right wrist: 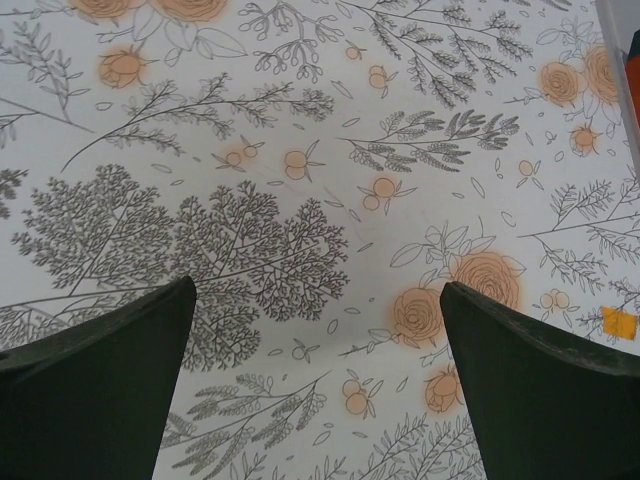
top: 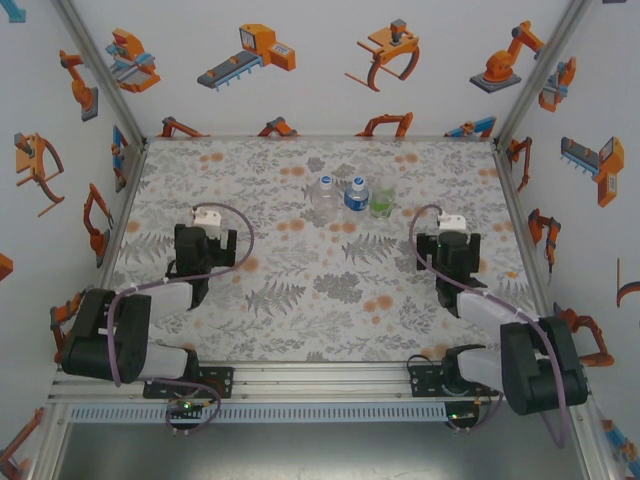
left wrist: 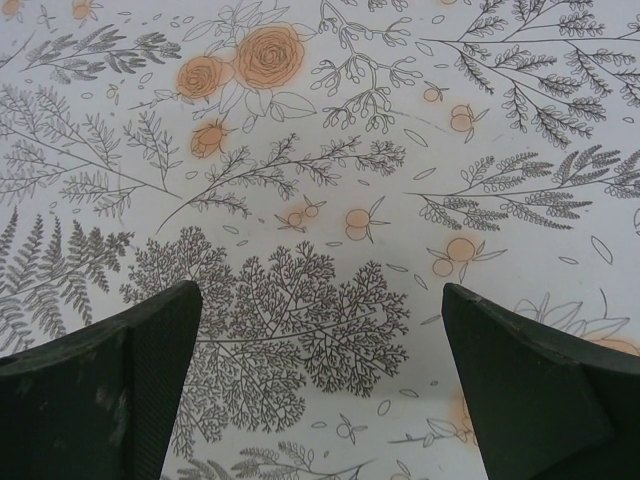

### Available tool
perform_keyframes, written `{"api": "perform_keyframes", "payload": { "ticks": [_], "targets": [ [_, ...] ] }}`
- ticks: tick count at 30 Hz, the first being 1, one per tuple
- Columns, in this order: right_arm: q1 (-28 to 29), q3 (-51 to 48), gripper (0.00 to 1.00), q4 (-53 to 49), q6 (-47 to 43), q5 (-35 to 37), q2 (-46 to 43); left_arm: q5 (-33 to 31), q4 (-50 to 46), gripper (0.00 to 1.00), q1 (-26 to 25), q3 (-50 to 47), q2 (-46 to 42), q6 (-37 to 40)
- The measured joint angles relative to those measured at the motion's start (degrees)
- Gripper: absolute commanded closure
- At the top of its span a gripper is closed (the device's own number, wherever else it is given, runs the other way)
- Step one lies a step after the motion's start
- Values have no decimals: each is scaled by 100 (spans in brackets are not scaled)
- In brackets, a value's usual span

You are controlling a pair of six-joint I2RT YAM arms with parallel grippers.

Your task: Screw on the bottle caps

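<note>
A: Where are the bottles (top: 356,195)?
B: Lined up at the far middle of the surface (top: 300,300). The left tool (left wrist: 320,300) and right tool (right wrist: 315,295) both gape wide and empty, well apart from them.
A: Advice?
B: Brace one bottle low and turn its cap (top: 357,184) squarely from above (tightness is too small to judge).

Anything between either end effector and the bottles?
A cup with green in it, on the right end effector's side. The left end effector and right end effector hang open over patterned tablecloth; the bottles stand in a row at the far middle, only cloth and that cup between.
</note>
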Motion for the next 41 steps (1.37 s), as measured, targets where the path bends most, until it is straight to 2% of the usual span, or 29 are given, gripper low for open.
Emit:
{"api": "perform_keyframes", "payload": {
  "ticks": [9,14,20,41],
  "targets": [
    [-437,72,1,1185,-22,-542,837,785,374,3,787,87,260,-273],
    [-695,153,1,1794,28,-883,1473,1318,756,3,1040,103,568,-428],
    [-960,153,1,2225,155,-1176,1880,1639,977,3,1182,103,890,-568],
    [-964,155,1,2483,179,-1453,1880,1397,997,3,1182,146,890,-752]
  ]
}}
